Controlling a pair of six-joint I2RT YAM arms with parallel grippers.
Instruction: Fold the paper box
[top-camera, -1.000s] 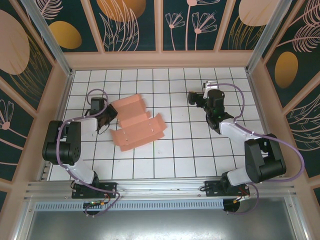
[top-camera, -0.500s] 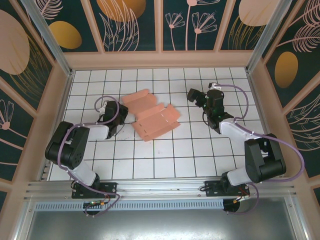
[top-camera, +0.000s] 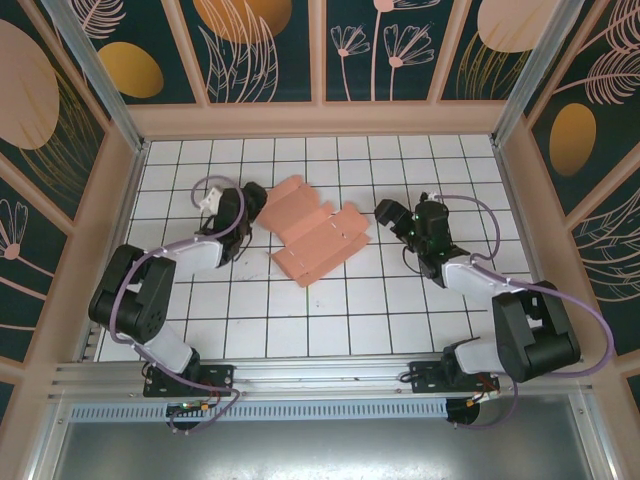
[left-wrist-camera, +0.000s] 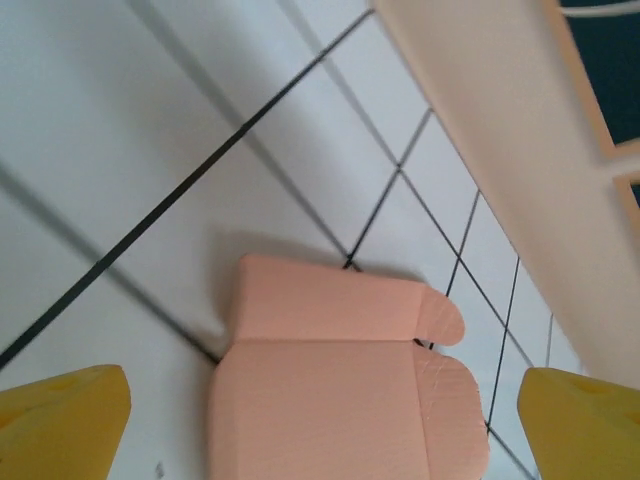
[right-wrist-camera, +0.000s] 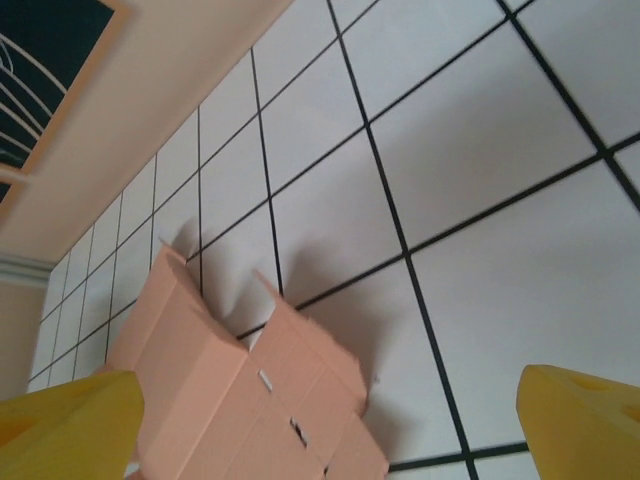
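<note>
1. The left jaws stand wide. Their yellow fingertips (left-wrist-camera: 60, 420) sit at the two lower corners of the left wrist view and grip nothing.
2. The right jaws are also spread wide, with their yellow fingertips (right-wrist-camera: 70, 425) far apart and empty.
3. The paper box (top-camera: 318, 232), a salmon-pink creased sheet with flaps, lies between the two arms. The left jaws are just beside its left edge, and the right jaws are near its right edge.
4. Its rounded flaps (left-wrist-camera: 440, 330) face the left wrist camera.
5. It rests on the white gridded worktop (top-camera: 330, 320), near the middle.
</note>
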